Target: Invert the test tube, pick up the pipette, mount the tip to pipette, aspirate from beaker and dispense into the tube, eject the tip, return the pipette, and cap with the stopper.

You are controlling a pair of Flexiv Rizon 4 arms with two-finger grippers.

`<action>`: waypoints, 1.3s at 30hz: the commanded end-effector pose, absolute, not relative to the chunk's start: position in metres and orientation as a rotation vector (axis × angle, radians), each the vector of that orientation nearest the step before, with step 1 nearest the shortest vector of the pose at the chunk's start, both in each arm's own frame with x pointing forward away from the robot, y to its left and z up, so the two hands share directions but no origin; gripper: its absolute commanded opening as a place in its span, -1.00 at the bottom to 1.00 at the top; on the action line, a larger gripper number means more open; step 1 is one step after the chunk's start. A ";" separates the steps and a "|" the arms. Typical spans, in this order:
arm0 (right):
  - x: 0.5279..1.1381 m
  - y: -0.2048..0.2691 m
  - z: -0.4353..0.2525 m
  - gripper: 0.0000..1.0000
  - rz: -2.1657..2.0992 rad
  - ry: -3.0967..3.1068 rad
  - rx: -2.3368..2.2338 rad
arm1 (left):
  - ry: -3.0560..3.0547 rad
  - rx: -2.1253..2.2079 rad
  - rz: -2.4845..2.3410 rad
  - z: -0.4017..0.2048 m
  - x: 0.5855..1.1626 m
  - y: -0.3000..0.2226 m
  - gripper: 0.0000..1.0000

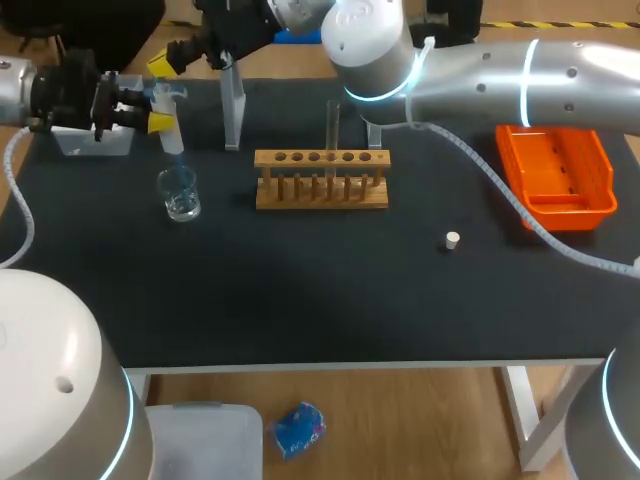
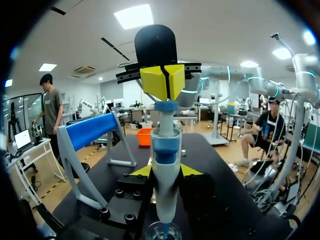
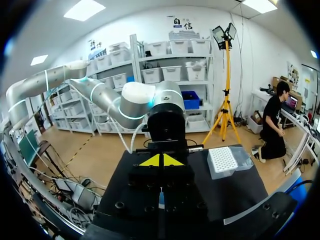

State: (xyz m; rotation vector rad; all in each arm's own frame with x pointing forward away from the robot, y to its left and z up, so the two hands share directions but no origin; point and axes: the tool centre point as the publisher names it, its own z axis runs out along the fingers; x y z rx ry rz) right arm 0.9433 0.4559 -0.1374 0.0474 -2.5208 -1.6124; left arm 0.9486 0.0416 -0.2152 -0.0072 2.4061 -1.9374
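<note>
Two grippers on one pipette (image 2: 166, 165): your left gripper (image 1: 160, 108) clamps its body upright over the beaker (image 1: 180, 194), and your right gripper (image 2: 162, 81), fingertips pressed together, sits on the plunger (image 2: 166, 106). Aspirating, I'd say, though the tip (image 2: 164, 226) seems only just inside the beaker. Next, ease the plunger up, then carry across to the tube (image 1: 333, 125) in the rack (image 1: 320, 190).

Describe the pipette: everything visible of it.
The pipette is white plastic with a blue band and blue plunger, held upright. The left gripper clamps its body from both sides. The right gripper, fingers together, rests on the plunger from above. Its narrow tip reaches down into the mouth of the glass beaker.
</note>
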 end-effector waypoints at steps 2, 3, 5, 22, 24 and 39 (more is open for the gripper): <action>0.944 0.454 -0.134 -1.00 -1.613 -2.524 0.053 | 2.408 -0.006 -1.937 -0.213 0.949 0.042 -1.00; 0.944 0.454 -0.134 -1.00 -1.613 -2.525 0.054 | 2.408 -0.006 -1.937 -0.213 0.949 0.042 -1.00; 0.944 0.453 -0.134 -1.00 -1.616 -2.526 0.054 | 2.408 -0.006 -1.937 -0.213 0.949 0.042 -1.00; 0.943 0.412 -0.127 -1.00 -1.739 -2.533 0.037 | 2.408 -0.006 -1.937 -0.213 0.949 0.042 -1.00; 0.941 0.404 -0.128 -1.00 -1.751 -2.544 0.046 | 2.408 -0.006 -1.937 -0.213 0.949 0.042 -1.00; 0.920 0.348 -0.147 1.00 -1.861 -2.498 0.013 | 2.408 -0.006 -1.937 -0.213 0.949 0.042 -1.00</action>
